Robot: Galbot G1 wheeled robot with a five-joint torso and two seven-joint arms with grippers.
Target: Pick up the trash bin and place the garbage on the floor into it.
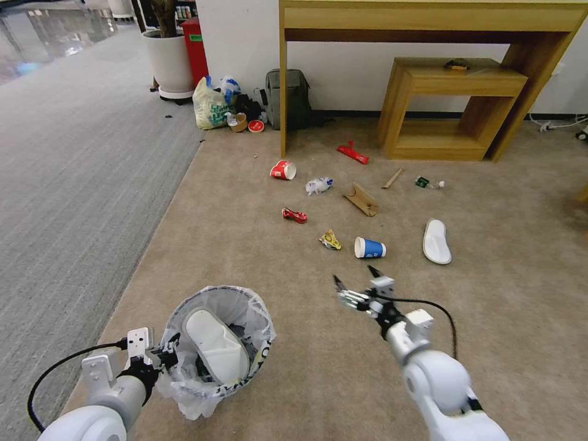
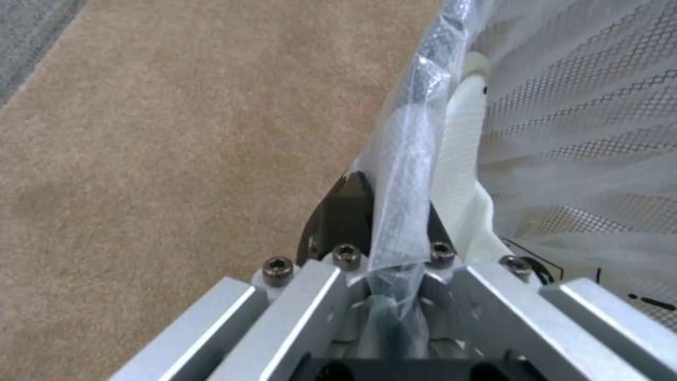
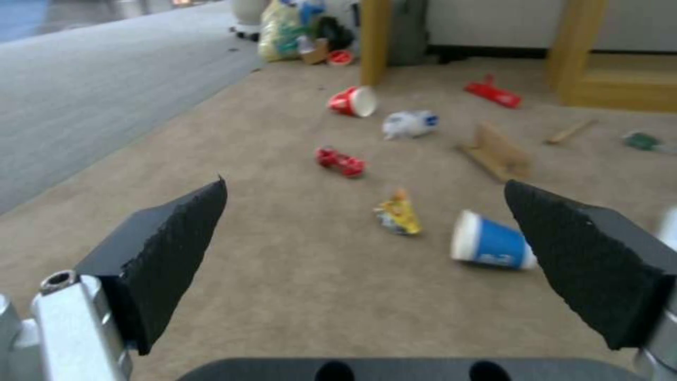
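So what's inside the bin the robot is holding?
A white slipper stands tilted inside the trash bin, against its plastic bag. Some dark garbage shows beneath it. The left hand grips the rim.

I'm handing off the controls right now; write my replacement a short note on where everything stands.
Left tool: shut on the trash bin rim, at the robot's lower left.
Right tool: open, empty, over the floor just short of the blue cup.
Done: one white slipper is in the bin.
Left on the carpet: blue cup, yellow wrapper, crushed red can, red cup, crumpled paper, cardboard, second slipper.
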